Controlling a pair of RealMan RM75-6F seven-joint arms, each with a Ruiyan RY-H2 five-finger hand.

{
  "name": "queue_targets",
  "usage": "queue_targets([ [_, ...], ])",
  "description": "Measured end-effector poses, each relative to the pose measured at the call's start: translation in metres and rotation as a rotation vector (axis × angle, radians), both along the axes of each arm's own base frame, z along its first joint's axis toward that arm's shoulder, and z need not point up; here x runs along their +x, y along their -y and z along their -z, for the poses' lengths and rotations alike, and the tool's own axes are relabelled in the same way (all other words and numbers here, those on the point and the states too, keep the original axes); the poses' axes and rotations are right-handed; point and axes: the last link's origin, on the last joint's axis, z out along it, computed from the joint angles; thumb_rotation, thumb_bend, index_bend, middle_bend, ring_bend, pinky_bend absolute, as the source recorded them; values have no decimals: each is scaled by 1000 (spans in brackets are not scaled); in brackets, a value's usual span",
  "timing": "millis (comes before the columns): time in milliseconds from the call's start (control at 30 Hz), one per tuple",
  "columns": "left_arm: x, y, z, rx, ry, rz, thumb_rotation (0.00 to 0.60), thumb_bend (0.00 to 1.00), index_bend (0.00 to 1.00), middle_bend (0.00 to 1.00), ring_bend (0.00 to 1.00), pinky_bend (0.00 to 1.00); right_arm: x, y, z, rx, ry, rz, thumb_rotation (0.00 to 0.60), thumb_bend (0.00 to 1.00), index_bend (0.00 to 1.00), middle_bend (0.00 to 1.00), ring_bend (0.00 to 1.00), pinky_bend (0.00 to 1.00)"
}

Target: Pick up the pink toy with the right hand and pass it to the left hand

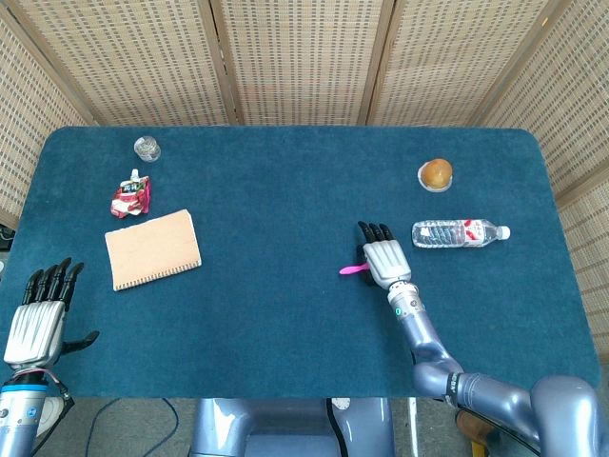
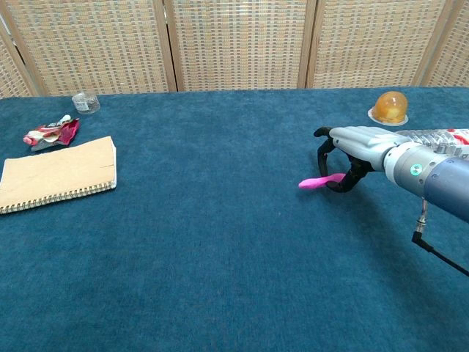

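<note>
The pink toy is a thin pink stick on the right half of the blue table. My right hand arches over its right end, and dark fingers pinch that end. The toy slants, its held end raised and its free tip pointing left, close to the cloth. My left hand hovers at the table's near left corner with its fingers spread and nothing in it. The chest view does not show it.
A tan spiral notebook lies at the left, with a red crumpled pouch and a small glass jar behind it. A water bottle lies just right of my right hand, an orange round object beyond it.
</note>
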Motion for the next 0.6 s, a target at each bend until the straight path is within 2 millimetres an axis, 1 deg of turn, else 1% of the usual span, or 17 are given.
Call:
queue_targets([
  [200,1,-5,1,-14,-17,13,600,0,0,0,0,0,18,-2,-9,15,113,25,600,570,658,108,0,0],
  [367,5,-14,2,-37,-53,50,600,0,0,0,0,0,35,-5,-16,51,230,81,600,570,657,108,0,0],
  [500,15,-27,4,-59,-93,124,600,0,0,0,0,0,50,-7,-20,89,317,130,600,571,655,108,0,0],
  [600,27,-41,4,-60,-137,205,600,0,0,0,0,0,64,-8,-21,121,381,168,600,572,653,108,0,0],
])
